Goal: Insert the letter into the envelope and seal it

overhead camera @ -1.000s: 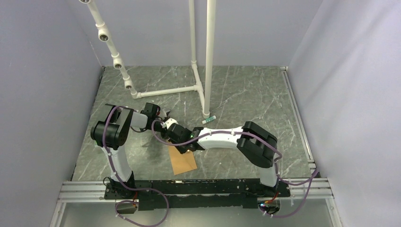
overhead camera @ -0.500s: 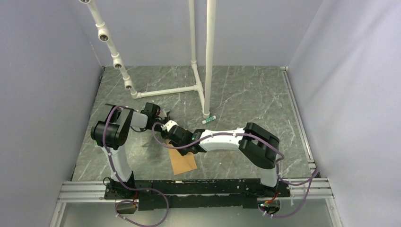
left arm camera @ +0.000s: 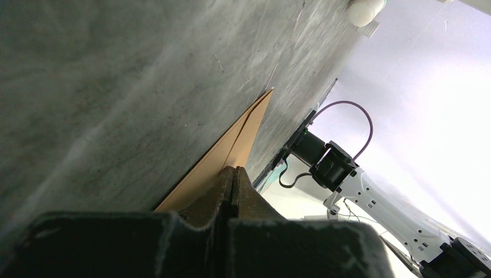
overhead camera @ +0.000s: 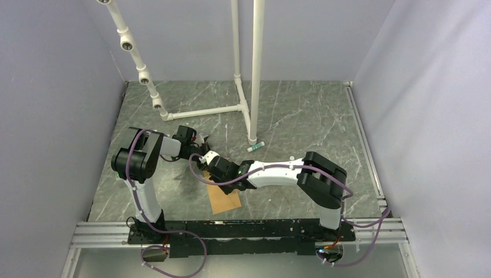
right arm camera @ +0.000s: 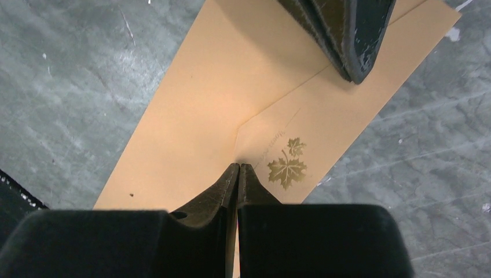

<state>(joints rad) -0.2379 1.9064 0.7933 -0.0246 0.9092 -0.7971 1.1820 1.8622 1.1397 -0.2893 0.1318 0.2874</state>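
The orange-brown envelope lies flat on the table. In the right wrist view its flap is folded down, with a gold maple leaf print beside the flap tip. My right gripper is shut, its tips resting on the envelope at the flap tip; in the top view it covers the envelope's far end. My left gripper is shut, tips at the envelope's edge. Its fingers press the envelope's far corner. The letter shows in no view.
A white PVC pipe frame stands at the back of the table. A small white and green tube lies by its foot. A metal rail runs along the near edge. Grey walls close in left, right and behind.
My right gripper has slid a little toward the near edge over the envelope, and its elbow has shifted right. The left arm and the envelope have stayed put.
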